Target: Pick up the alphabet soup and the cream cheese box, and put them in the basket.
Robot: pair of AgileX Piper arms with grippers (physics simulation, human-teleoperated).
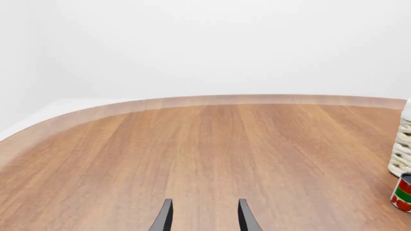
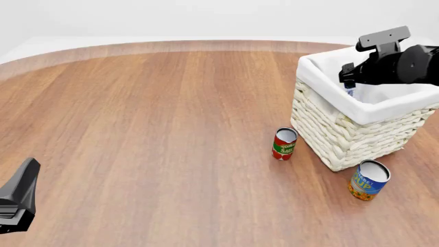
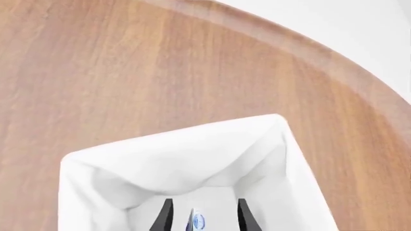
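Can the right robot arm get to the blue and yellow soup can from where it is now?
Probably yes. The alphabet soup stands upright on the table, in the open just in front of the basket. The right gripper is over the basket, so it would first have to rise past the rim.

Both end effectors (image 1: pixel 203 217) (image 3: pixel 201 216) with parted fingers.

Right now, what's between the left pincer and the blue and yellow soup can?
In the front view, mostly bare wooden table lies between the left pincer and the soup can. The red-and-green can stands a little off that line.
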